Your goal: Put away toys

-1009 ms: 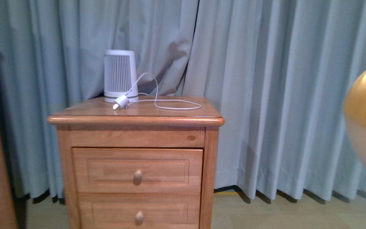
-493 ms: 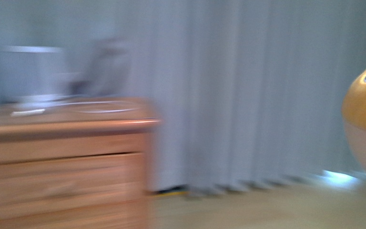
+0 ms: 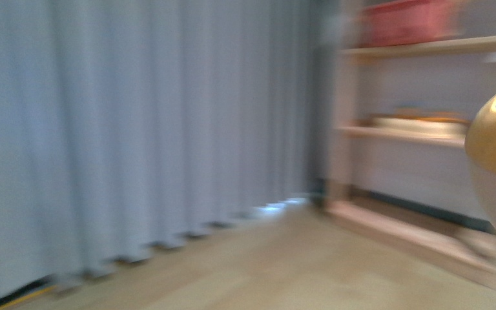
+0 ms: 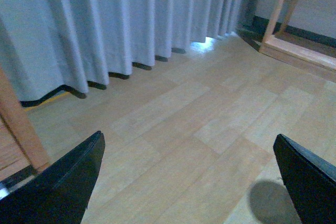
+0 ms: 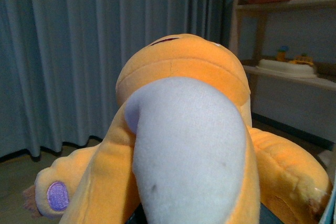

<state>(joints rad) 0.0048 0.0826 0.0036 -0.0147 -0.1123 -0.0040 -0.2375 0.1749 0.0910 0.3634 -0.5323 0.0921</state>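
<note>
The orange plush (image 5: 184, 129) fills the right wrist view and bulges in at the front view's right edge, clear of the floor (image 4: 199, 108). It hides the right tool, so we cannot tell its grip. The left tool (image 4: 187, 136) gapes, carrying nothing. We should face the shelf unit (image 3: 420, 46) at upper right squarely, then lower the plush gently onto a bare level of it.
</note>
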